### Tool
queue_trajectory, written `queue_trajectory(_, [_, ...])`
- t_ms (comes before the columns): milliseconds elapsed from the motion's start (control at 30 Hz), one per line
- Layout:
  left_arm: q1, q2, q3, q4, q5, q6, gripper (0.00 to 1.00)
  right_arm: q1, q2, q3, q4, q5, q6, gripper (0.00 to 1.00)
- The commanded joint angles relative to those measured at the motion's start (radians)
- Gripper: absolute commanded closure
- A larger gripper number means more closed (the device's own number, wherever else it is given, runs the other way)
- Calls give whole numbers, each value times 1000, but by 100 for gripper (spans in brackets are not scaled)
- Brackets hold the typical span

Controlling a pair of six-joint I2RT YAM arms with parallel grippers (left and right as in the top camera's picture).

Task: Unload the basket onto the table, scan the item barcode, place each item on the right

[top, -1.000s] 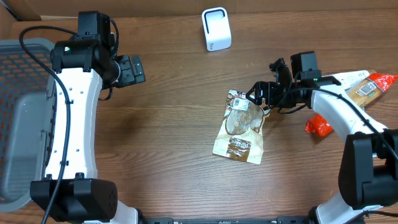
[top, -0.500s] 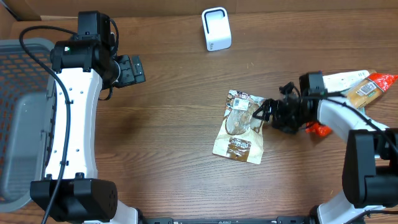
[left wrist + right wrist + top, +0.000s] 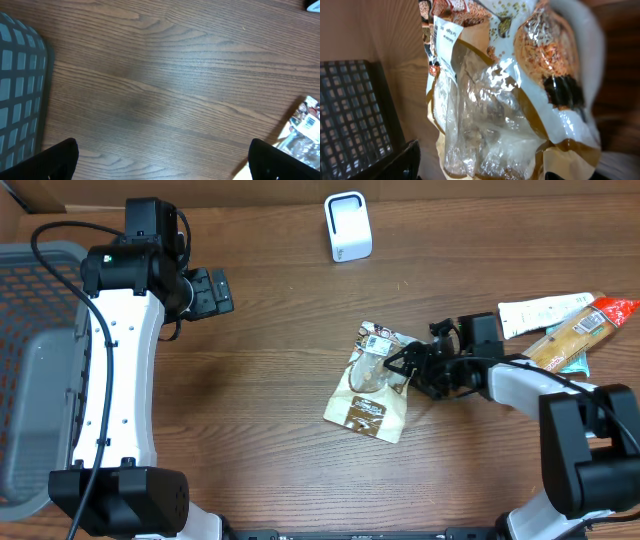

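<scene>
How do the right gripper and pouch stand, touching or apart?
Touching. The right wrist view shows the pouch lying inside the open right gripper, its crumpled lower edge against the fingers.

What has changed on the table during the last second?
The right gripper moved from the far right corner of the snack pouch to its right edge, jaws around it; the pouch slid left and turned. A firm grip is not clear. The left gripper, white scanner and basket stayed.
</scene>
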Motion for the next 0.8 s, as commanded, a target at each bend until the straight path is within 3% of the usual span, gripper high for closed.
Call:
queue_trajectory(0, [-3, 7, 2, 2, 8, -13, 0, 40, 85, -27, 53, 129, 152, 27])
queue_trajectory(167, [-3, 7, 2, 2, 8, -13, 1, 82, 209, -27, 238, 164, 279, 37])
queue_trajectory(367, [-3, 7, 2, 2, 8, -13, 1, 92, 231, -27, 312, 144, 259, 62])
queue_trajectory(533, [-3, 7, 2, 2, 8, -13, 1, 115, 232, -27, 336, 130, 215, 62])
queue_trajectory(633, [-3, 7, 2, 2, 8, -13, 0, 140, 241, -27, 347, 157, 216, 52])
queue_trajectory(767, [-3, 7, 2, 2, 8, -13, 0, 211, 280, -27, 412, 216, 217, 52])
